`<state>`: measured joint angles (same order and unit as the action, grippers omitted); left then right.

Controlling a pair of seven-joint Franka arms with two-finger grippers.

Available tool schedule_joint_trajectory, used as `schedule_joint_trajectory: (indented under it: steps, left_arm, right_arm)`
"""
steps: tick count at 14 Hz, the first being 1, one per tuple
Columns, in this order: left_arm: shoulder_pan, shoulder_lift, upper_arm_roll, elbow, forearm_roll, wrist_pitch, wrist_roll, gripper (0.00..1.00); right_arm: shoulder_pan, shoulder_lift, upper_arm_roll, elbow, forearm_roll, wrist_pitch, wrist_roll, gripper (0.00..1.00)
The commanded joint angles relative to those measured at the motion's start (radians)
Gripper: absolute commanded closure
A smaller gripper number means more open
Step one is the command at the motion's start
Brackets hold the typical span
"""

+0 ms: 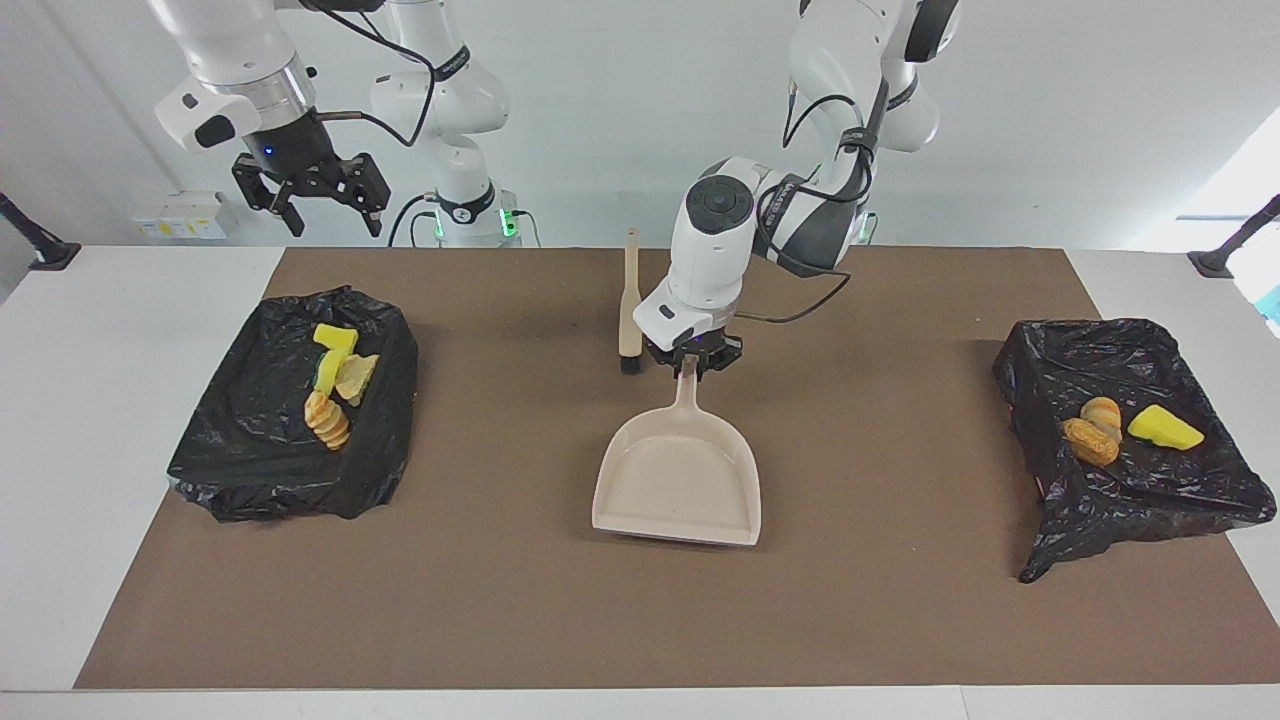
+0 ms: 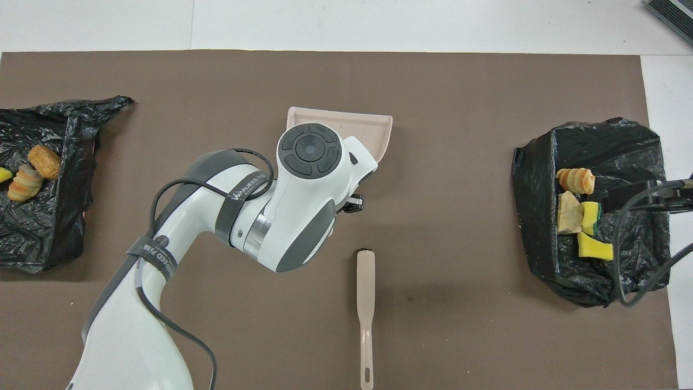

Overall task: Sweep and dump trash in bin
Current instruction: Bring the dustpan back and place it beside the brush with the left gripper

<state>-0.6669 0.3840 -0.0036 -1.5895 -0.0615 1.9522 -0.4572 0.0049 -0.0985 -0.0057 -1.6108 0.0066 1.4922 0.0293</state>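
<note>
The beige dustpan (image 1: 680, 480) is held empty above the brown mat at mid-table; the left arm covers most of it in the overhead view (image 2: 376, 132). My left gripper (image 1: 690, 362) is shut on the end of its handle. The trash lies in two black-bagged bins. Yellow sponge pieces and bread chunks (image 1: 335, 385) (image 2: 579, 211) are in the bin (image 1: 250, 470) at the right arm's end. Two bread chunks (image 1: 1095, 430) and a yellow piece (image 1: 1163, 428) are in the bin (image 1: 1150, 500) at the left arm's end. My right gripper (image 1: 310, 195) is open and empty, raised near the first bin.
A beige hand brush (image 1: 630, 310) (image 2: 366, 303) lies on the mat beside the left gripper, nearer to the robots than the dustpan's pan. The brown mat (image 1: 900, 600) covers most of the white table.
</note>
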Motion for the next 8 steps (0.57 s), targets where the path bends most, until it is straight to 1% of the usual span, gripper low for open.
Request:
schedule_joint_trajectory:
  steps: [1, 2, 5, 6, 7, 8]
  left_arm:
    - [-0.080, 0.099, 0.022, 0.064, 0.006, 0.043, -0.095, 1.00]
    - [-0.085, 0.120, 0.021, 0.077, 0.021, 0.045, -0.097, 1.00]
    - [-0.112, 0.119, 0.022, 0.077, 0.026, 0.071, -0.133, 1.00]
    - [-0.112, 0.119, 0.022, 0.074, 0.026, 0.079, -0.130, 0.75]
    - [-0.108, 0.118, 0.024, 0.068, 0.026, 0.086, -0.135, 0.01]
    - [-0.105, 0.118, 0.024, 0.066, 0.026, 0.089, -0.135, 0.00]
  right_arm:
    - [-0.005, -0.009, 0.000, 0.005, -0.004, -0.023, -0.022, 0.00]
    - [-0.003, -0.009, 0.000, 0.005, -0.004, -0.023, -0.022, 0.00]
    - [-0.003, -0.009, 0.000, 0.005, -0.004, -0.021, -0.022, 0.00]
    - [-0.003, -0.009, 0.000, 0.005, -0.004, -0.023, -0.020, 0.00]
    - [-0.005, -0.009, 0.000, 0.005, -0.004, -0.023, -0.022, 0.00]
    - [-0.003, -0.009, 0.000, 0.005, -0.004, -0.021, -0.022, 0.00]
